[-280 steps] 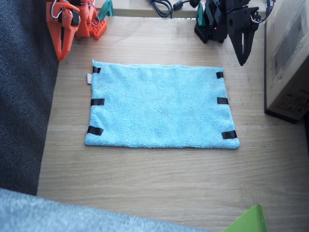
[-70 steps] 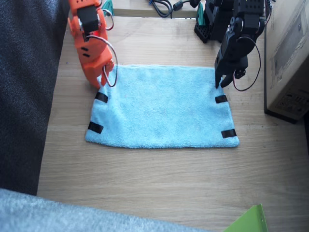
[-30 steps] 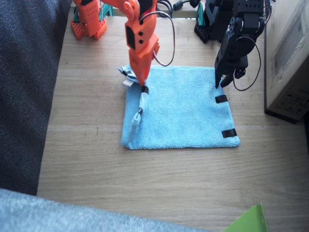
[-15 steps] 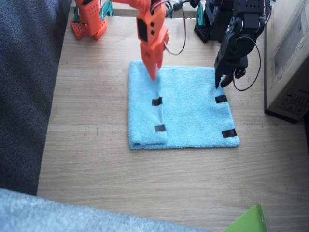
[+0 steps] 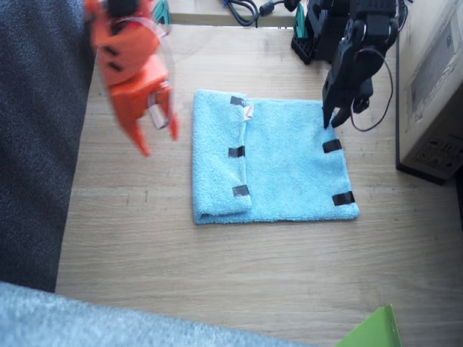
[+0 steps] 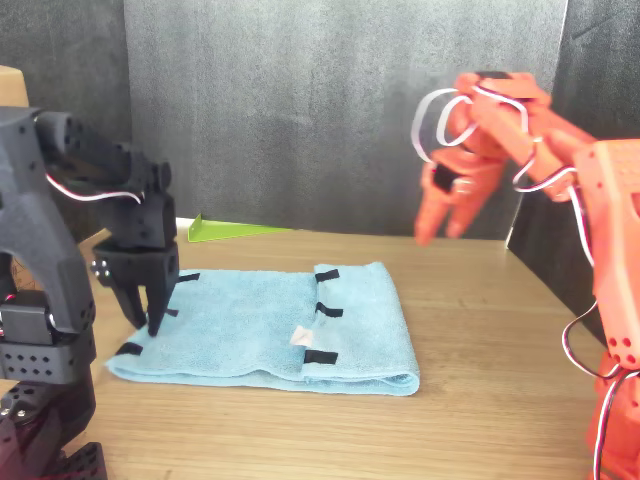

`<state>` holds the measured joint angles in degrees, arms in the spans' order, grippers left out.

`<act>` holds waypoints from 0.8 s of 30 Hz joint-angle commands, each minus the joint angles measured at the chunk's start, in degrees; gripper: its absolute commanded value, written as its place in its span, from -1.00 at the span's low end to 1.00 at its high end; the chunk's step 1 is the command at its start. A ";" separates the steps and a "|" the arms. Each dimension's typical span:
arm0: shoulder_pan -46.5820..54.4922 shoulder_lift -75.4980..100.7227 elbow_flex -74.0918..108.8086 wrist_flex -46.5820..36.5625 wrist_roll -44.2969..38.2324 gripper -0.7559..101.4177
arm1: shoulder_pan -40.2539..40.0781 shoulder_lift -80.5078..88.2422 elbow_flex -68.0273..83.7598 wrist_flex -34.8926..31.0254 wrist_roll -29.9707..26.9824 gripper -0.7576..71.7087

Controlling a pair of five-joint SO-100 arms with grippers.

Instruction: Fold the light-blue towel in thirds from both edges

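The right gripper (image 5: 155, 134) had swung clear of the light-blue towel (image 5: 289, 170), fingers spread and empty, though blurred. The towel lay on the surface (image 5: 239, 275), one edge folded over. The left gripper (image 5: 330, 121) poked down at the far edge, fingers slightly apart.

Lighting is bright, even daylight in both views. The wooden table (image 5: 239, 275) shows a pale washed-out sheen near its far edge in the fixed view. Shadows are soft and short; a faint one lies under the towel (image 5: 289, 166) along its near edge. The right arm (image 5: 134, 72) is smeared by motion blur in the fixed view, and its gripper (image 6: 445, 225) is blurred in the front view. The left arm (image 6: 60, 240) is sharp. The dark backdrop (image 6: 330, 100) reads flat.
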<state>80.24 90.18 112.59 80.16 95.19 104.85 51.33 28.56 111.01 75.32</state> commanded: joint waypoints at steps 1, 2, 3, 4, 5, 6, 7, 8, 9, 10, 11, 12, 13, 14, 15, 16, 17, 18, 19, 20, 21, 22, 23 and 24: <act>-1.93 4.22 -5.19 4.22 1.05 -0.99 | -2.64 3.96 1.14 0.35 -0.09 -0.21; -2.81 4.75 -6.50 5.54 1.32 -0.99 | -3.25 3.69 1.23 0.35 -0.09 -0.21; -3.87 5.19 -7.56 6.68 1.67 -0.99 | -3.87 3.43 1.23 0.26 0.09 -0.21; -5.01 5.54 -8.61 7.47 2.02 -0.99 | -4.31 3.25 1.23 0.18 0.26 -0.21; -6.15 5.63 -9.58 8.17 2.46 -0.99 | -4.75 3.08 1.23 0.09 0.44 -0.21; -7.21 5.45 -10.55 8.70 2.64 -0.99 | -5.01 2.99 1.23 0.09 0.79 -0.21; -8.26 5.19 -11.43 9.14 2.90 -0.99 | -5.19 2.81 1.23 0.09 0.88 -0.21; -9.40 4.92 -12.04 9.32 3.25 -0.99 | -5.27 2.64 1.23 0.18 0.79 -0.21; -10.46 4.75 -12.74 9.32 3.60 -0.99 | -5.45 2.55 1.23 0.26 0.88 -0.22; -11.51 4.22 -13.80 9.67 3.87 -0.99 | -5.54 2.46 1.23 0.26 0.97 -0.22; -12.57 3.60 -15.12 10.20 4.13 -0.99 | -5.62 2.37 1.32 0.26 0.97 -0.22; -13.54 2.72 -16.70 10.81 4.22 -0.99 | -5.71 2.29 1.41 0.26 0.97 -0.22; -14.41 1.76 -18.28 11.34 4.48 -0.99 | -5.80 2.20 1.41 0.26 1.14 -0.22; -15.21 0.88 -19.86 11.87 4.75 -0.99 | -5.80 2.11 1.41 0.26 1.23 -0.22; -15.91 -0.35 -21.71 12.48 4.92 -0.99 | -5.80 2.11 1.58 0.35 1.23 -0.22; -16.61 -1.67 -23.55 13.18 5.27 -0.99 | -5.71 2.11 1.85 0.35 1.32 -0.22; -17.31 -3.08 -25.58 14.06 5.45 -0.99 | -5.62 2.11 2.20 0.35 1.41 -0.22; -18.11 -4.22 -27.42 14.77 5.54 -0.99 | -5.45 2.02 2.37 0.35 1.58 -0.21; -18.98 -5.19 -29.09 15.38 5.71 -0.99 | -5.36 1.93 2.55 0.35 1.85 -0.21; -19.86 -6.33 -30.94 16.00 5.80 -0.99 | -5.19 1.76 2.64 0.35 1.85 -0.21; -20.83 -7.56 -32.61 16.70 5.80 -0.99 | -5.01 1.58 2.64 0.35 1.93 -0.21; -21.80 -8.70 -34.19 17.23 5.80 -0.99 | -4.83 1.41 2.64 0.35 2.11 -0.21; -22.76 -9.76 -35.68 17.67 5.80 -0.99 | -4.75 1.32 2.64 0.35 2.20 -0.21; -23.64 -10.72 -36.74 17.84 5.89 -0.99 | -4.66 1.32 2.72 0.35 2.20 -0.21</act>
<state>58.62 79.98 79.89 96.59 99.67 99.23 51.06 31.20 111.01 76.73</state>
